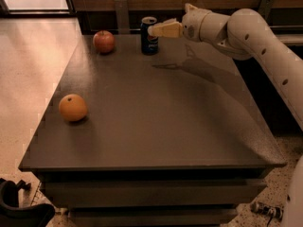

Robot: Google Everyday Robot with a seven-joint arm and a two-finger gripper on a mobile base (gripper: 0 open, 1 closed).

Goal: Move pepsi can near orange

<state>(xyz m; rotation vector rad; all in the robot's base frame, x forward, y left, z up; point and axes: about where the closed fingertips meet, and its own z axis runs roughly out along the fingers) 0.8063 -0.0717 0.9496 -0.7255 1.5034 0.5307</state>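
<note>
Worktop (pixel 165 117) far edge: pepsi can (pixel 148 44) upright, gripper (pixel 154 30) at its top, overlapping on my feed. It's open, not clenched. Meanwhile orange (pixel 73 108) well apart, by left edge.

arm (pixel 258 37) stretched leftward, hand (pixel 157 30) level at upper centre.

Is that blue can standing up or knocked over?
Upright: the pepsi can shows its silver top upward, base on the table. The gripper hangs beside its upper half.

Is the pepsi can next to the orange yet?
No: the pepsi can stands at the back beside the apple, with the gripper at its top right, while the orange lies well apart at front left.
</note>
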